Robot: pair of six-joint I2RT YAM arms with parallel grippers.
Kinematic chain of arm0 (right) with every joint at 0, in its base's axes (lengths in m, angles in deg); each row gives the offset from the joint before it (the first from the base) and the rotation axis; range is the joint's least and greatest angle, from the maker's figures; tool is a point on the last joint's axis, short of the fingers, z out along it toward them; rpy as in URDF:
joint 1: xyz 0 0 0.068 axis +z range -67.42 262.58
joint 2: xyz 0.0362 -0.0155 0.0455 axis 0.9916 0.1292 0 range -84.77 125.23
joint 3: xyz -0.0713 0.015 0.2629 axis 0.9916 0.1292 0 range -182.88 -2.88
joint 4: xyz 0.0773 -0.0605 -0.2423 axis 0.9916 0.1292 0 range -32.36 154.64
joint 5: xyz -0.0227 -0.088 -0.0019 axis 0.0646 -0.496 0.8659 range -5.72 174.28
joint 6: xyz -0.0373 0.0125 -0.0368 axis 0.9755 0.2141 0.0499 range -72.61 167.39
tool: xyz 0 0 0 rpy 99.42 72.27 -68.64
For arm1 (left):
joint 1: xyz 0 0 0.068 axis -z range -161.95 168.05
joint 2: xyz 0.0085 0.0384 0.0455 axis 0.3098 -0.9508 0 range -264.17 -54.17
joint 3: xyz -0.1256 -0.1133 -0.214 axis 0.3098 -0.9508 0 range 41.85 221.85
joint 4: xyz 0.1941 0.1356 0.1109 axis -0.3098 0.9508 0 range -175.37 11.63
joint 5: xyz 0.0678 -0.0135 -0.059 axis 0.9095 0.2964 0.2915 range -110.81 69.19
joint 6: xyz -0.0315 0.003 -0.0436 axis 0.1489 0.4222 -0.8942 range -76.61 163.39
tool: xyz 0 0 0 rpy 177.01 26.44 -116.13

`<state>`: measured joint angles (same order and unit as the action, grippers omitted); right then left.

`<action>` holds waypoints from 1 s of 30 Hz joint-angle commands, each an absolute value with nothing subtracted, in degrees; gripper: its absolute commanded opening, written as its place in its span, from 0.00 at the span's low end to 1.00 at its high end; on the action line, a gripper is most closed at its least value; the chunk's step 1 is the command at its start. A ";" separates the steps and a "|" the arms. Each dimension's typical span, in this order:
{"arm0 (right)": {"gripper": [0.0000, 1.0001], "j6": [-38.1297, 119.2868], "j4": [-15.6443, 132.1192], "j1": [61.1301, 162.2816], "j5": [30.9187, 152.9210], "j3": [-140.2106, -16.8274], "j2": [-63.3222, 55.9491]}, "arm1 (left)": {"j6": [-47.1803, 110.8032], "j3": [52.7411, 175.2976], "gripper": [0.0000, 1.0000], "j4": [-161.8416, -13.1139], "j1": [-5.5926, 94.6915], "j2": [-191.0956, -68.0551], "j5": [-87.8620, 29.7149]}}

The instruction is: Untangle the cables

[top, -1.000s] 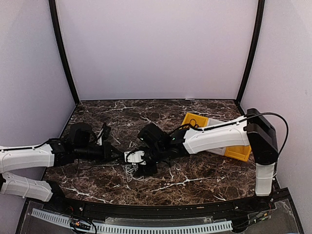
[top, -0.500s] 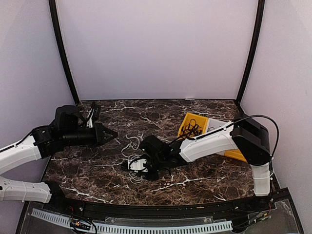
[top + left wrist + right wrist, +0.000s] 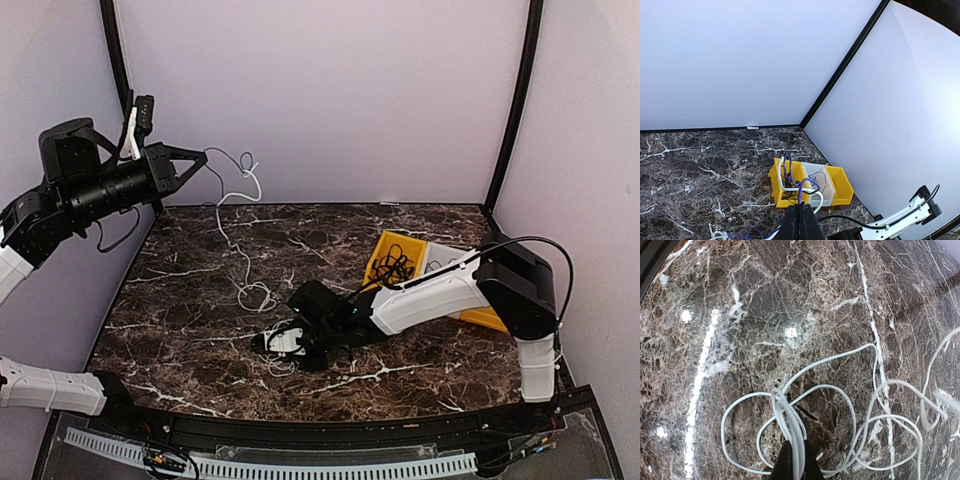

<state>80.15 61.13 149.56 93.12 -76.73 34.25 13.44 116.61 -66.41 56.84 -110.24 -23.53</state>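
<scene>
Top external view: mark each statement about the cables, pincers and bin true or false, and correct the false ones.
1. The left pincer holds a purple cable high above the table. True.
2. The yellow bin stands on the table's left side. False: it stands on the right.
3. Black cables lie in the yellow bin. True.
4. The right pincer hangs high over the yellow bin. False: it is down at the table, shut on white loops.

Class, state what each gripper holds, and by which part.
Left gripper pinches a hanging purple cable at its top; right gripper pinches bunched white cable loops.
</scene>
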 commanded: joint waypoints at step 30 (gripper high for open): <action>0.60 54.48 69.11 134.67 124.47 -88.39 26.53 | 3.75 83.99 0.00 -85.24 56.71 -110.11 -30.40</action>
